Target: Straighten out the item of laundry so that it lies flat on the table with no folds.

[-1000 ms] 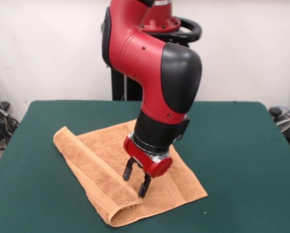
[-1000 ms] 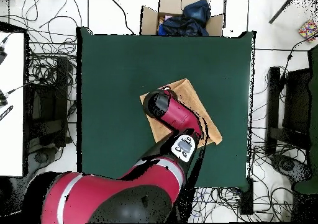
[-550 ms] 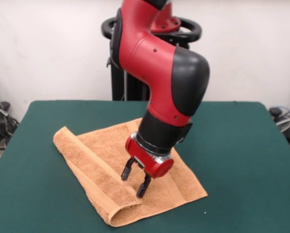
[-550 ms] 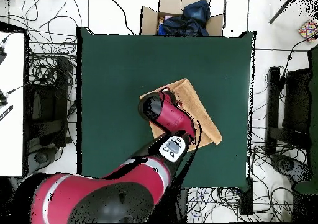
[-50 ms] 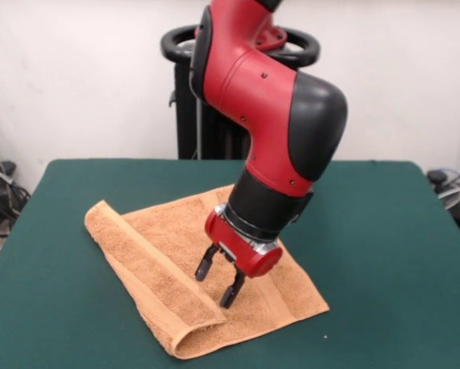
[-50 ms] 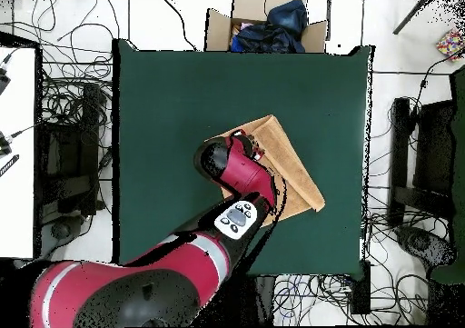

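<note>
Red-and-black arm's gripper [image 5: 220, 281] is hanging just above the orange-tan terry towel [image 5: 161, 261], black fingers spread and holding nothing, towel lying left-centre of frame on the dark green felt table [image 5: 384, 254], its near-left edge folded over.

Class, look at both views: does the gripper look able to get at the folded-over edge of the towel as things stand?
Probably yes. The gripper hangs open just above the towel, right beside the folded flap, with nothing between them.
</note>
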You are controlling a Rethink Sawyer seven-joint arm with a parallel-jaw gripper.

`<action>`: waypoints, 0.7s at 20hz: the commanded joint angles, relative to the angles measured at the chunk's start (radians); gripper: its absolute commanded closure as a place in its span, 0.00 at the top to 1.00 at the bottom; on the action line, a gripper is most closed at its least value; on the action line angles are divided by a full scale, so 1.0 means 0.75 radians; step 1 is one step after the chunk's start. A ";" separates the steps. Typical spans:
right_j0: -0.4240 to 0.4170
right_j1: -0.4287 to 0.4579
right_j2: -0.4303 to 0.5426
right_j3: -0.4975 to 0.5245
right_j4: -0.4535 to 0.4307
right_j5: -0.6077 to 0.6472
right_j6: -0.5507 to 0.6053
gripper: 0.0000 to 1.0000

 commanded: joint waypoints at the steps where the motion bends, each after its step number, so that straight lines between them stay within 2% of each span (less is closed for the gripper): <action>1: -0.019 0.034 0.097 0.022 0.068 0.085 0.346 1.00; 4: -0.054 0.013 0.143 0.035 0.053 0.068 0.316 1.00; 10: -0.156 -0.053 0.280 0.081 0.016 0.190 0.234 1.00; 14: -0.139 -0.054 0.261 0.092 0.010 0.244 0.256 1.00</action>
